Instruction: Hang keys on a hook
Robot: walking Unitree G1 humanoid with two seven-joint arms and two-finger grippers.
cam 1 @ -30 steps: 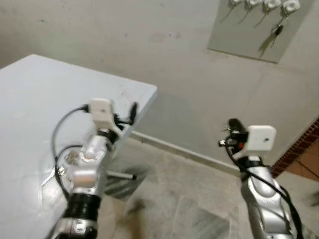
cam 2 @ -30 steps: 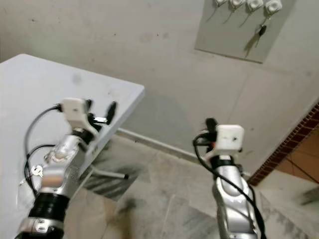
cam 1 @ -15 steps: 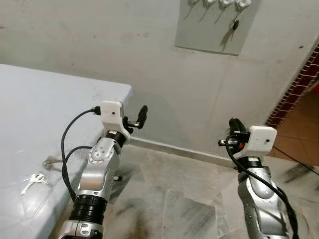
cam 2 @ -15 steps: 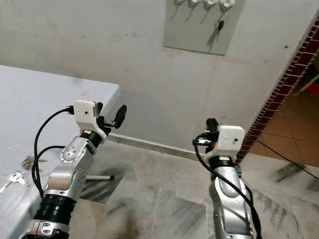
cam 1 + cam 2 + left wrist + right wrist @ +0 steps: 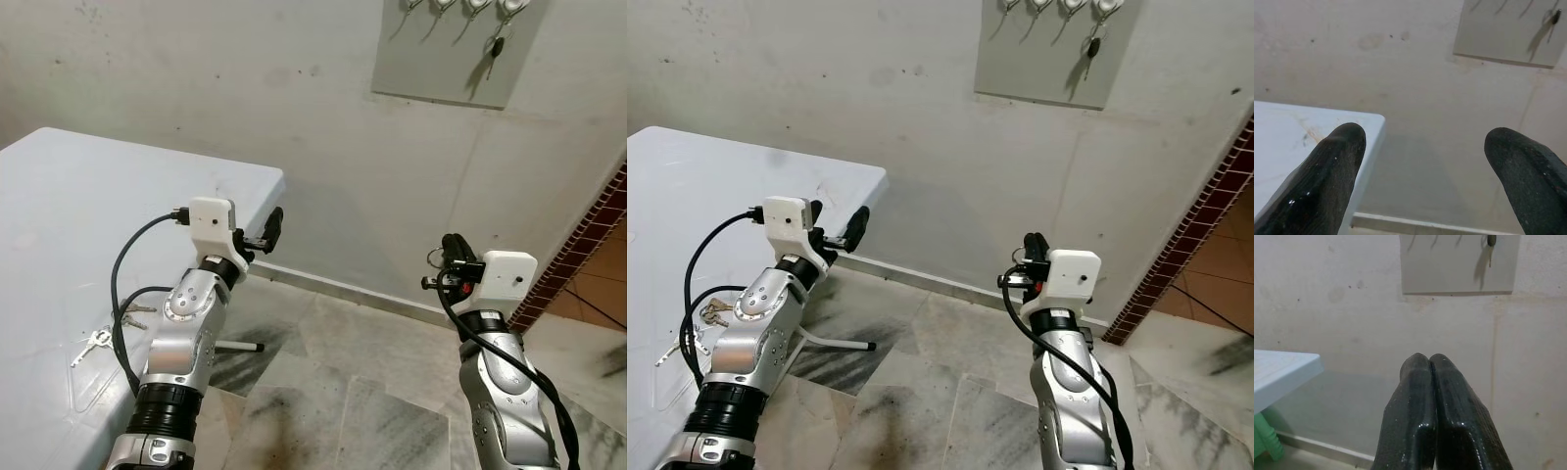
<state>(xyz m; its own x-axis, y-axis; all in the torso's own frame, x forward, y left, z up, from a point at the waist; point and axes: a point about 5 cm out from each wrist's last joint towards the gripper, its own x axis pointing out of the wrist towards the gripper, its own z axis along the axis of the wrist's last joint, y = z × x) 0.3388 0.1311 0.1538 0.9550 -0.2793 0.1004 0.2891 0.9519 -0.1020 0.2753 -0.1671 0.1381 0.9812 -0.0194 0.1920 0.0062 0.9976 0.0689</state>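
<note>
The table (image 5: 88, 196) stands at the left, its far right corner close to the wall (image 5: 245, 88). Open floor (image 5: 343, 392) lies between that corner and the brick edge (image 5: 578, 255) at the right. High on the wall, the hook board (image 5: 456, 54) already carries one key (image 5: 496, 47) on its rightmost hook; the air below the board is open.

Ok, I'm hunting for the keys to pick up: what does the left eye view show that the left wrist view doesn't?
Left eye view adds: loose keys lying on the white table, and the right hand, raised and shut. Left wrist view adds: a close look between the left hand's wide-open fingers. Both share: the table corner and the wall board with a hanging key.
</note>
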